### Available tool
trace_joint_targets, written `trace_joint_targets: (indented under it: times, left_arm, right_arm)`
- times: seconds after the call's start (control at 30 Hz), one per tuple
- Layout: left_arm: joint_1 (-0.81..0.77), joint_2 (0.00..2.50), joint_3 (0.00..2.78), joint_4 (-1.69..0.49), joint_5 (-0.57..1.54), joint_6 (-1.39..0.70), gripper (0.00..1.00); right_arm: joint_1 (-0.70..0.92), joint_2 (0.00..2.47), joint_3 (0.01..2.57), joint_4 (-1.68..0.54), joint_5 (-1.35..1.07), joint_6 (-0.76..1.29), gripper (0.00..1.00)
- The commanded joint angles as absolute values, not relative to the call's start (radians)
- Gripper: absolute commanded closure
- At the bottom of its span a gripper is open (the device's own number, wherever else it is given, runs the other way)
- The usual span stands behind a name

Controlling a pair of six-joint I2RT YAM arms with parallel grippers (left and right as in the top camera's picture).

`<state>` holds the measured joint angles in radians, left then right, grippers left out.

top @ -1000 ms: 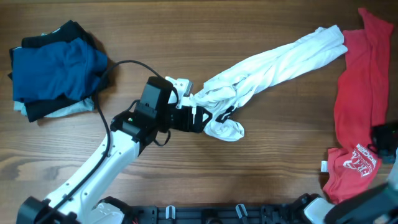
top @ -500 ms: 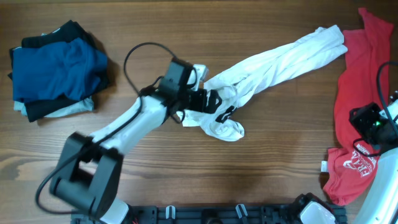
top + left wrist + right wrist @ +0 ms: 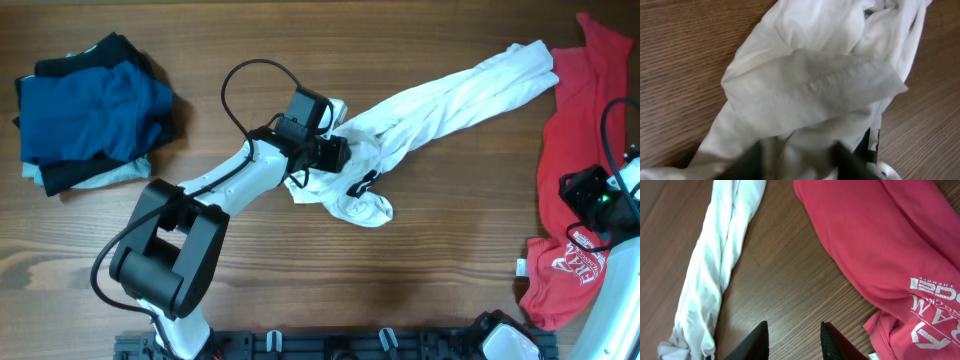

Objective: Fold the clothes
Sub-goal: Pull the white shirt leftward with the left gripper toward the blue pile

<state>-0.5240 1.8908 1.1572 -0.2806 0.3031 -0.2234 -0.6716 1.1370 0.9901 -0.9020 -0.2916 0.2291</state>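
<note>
Your white shirt [image 3: 430, 105] lies twisted like a rope across the middle of the table [image 3: 450, 260], its far end beside the red shirt [image 3: 575, 150]. The left gripper [image 3: 800, 160] has cloth between its fingers; whether it really pinches, I cannot tell. The right gripper [image 3: 794, 332] hangs with fingers apart.

Far left: folded pile [image 3: 85, 115]; centre: twisted shirt [image 3: 450, 98] (reaching rightward); far right: lettered shirt [image 3: 575, 150].
</note>
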Motion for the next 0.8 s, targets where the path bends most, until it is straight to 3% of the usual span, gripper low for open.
trace_joint_targets:
  times: [0.0,0.13,0.3,0.47,0.6,0.67,0.7,0.73,0.77]
  left_arm:
    - [-0.526,1.879,1.174,-0.285,0.294,-0.209,0.96]
    - [-0.522,1.808,1.179,-0.285,0.273,-0.209,0.96]
    - [-0.485,1.652,1.18,-0.269,0.097,-0.216,0.96]
    - [-0.36,1.546,1.18,-0.157,-0.148,-0.216,0.96]
    - [-0.189,1.56,1.18,-0.13,-0.191,-0.26,0.93]
    - [-0.107,1.571,1.18,-0.162,-0.183,-0.302,0.49]
    - [-0.08,1.575,1.18,-0.173,-0.164,-0.303,0.39]
    - [-0.047,1.579,1.18,-0.187,-0.132,-0.303,0.16]
    - [-0.015,1.581,1.18,-0.204,-0.09,-0.304,0.0]
  right_arm:
    - [-0.667,1.133,1.001,-0.902,-0.308,0.209,0.66]
    - [-0.667,1.133,1.001,-0.902,-0.304,0.208,0.66]
    - [-0.667,1.133,1.001,-0.902,-0.304,0.208,0.66]
    - [-0.667,1.133,1.001,-0.902,-0.305,0.207,0.66]
    - [-0.667,1.133,1.001,-0.904,-0.305,0.201,0.66]
    - [-0.667,1.133,1.001,-0.906,-0.305,0.201,0.66]
    - [-0.667,1.133,1.001,-0.907,-0.305,0.201,0.66]
    - [-0.667,1.133,1.001,-0.907,-0.305,0.201,0.66]
    - [-0.667,1.133,1.001,-0.907,-0.305,0.201,0.66]
